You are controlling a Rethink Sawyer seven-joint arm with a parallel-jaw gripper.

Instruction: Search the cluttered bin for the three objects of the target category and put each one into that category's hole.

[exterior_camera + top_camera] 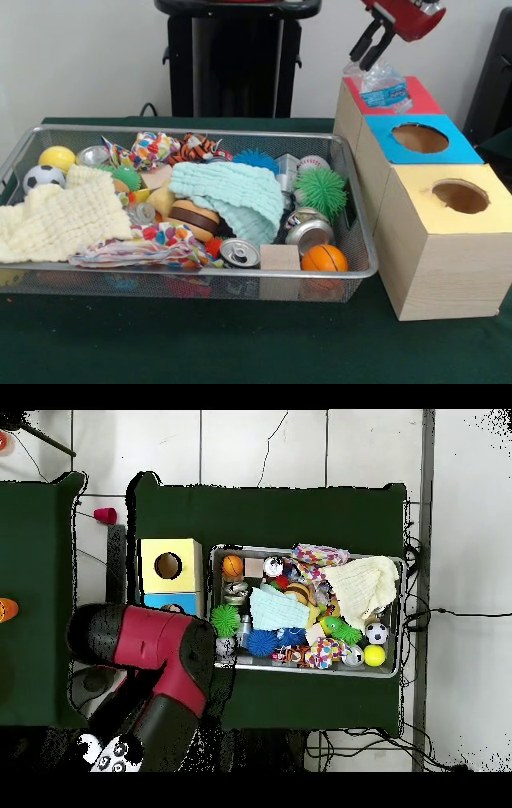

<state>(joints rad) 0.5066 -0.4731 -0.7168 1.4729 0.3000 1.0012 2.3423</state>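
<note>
A crushed clear plastic bottle with a blue label hangs from my gripper over the red-topped box, covering where its hole would be. My gripper holds the bottle's upper left end between its fingers. The blue-topped box and yellow-topped box stand in front of it, each with an open round hole. The wire bin holds crushed cans among toys and cloths. In the overhead view my red arm hides the gripper, the bottle and the red box.
In the bin lie a mint cloth, a yellow cloth, a green spiky ball, an orange ball, a wooden block and a soccer ball. A red cup stands off the table.
</note>
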